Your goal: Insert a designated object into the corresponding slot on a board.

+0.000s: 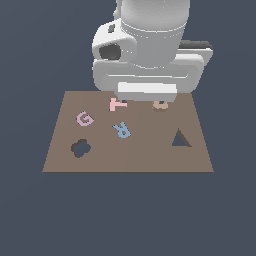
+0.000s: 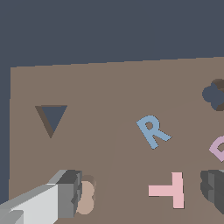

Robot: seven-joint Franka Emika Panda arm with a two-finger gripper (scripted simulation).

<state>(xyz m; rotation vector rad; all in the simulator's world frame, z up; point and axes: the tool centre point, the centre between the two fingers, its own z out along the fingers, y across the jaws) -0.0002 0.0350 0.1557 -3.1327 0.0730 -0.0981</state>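
Observation:
The brown board [image 1: 125,155] lies flat. The peach-tan block [image 1: 160,105] sits near its far edge, half hidden under my gripper [image 1: 146,99]. In the wrist view the block [image 2: 86,197] lies just inside one finger [image 2: 70,192], close to or touching it. The other finger [image 2: 213,189] is far off, so the jaws stand wide open with the pink T [image 2: 170,190] also between them. The lobed cloud slot [image 1: 80,148] is near the board's front corner at the exterior view's left. It shows at the wrist view's edge [image 2: 214,94].
A pink T [image 1: 118,104], a lilac G [image 1: 84,119] and a blue R [image 1: 122,130] lie on the board. A dark triangular cutout [image 1: 181,139] is at the exterior view's right. The arm's white body hides the board's far edge.

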